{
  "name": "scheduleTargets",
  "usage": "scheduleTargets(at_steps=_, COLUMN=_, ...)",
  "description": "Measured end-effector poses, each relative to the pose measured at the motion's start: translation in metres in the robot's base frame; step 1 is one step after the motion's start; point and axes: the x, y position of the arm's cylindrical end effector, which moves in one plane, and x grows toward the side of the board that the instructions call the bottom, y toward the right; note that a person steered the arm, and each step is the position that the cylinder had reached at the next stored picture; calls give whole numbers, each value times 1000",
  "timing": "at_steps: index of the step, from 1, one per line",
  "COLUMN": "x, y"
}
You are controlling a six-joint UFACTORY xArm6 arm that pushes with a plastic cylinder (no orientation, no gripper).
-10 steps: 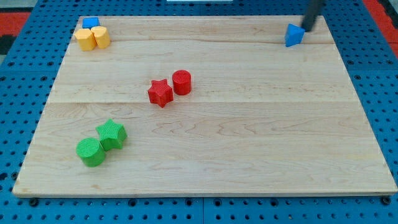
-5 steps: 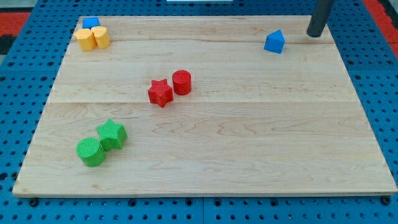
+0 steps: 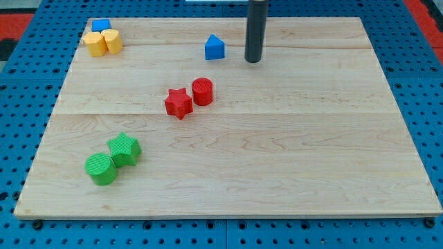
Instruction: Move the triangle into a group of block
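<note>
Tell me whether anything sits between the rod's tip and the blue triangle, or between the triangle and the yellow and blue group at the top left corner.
Nothing visible does. My tip stands just to the view's right of the blue triangle, bare board between. Only bare board lies leftward to the yellow blocks.

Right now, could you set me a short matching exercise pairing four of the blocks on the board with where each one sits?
Things:
1. blue triangle
2. red star
3. green cylinder
4. yellow blocks

Places:
A. the view's bottom left, touching the green star
B. the view's top left corner, beside a blue block
C. just to the view's left of my tip
D. mid-board, against the red cylinder

Pairs: 1-C, 2-D, 3-A, 4-B
</note>
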Motion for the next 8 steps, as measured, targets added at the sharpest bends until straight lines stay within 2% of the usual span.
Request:
scheduleTargets(at_steps=1, x=-12, y=-56)
scheduleTargets(at_steps=3, x=-19, y=-59)
scheduleTargets(at_steps=4, x=-42, y=-61)
scheduleTargets(at_steps=5, x=-28, y=-64)
scheduleTargets(at_steps=6, x=-29, y=-6)
scheduleTargets(at_steps=8, x=-64, y=15)
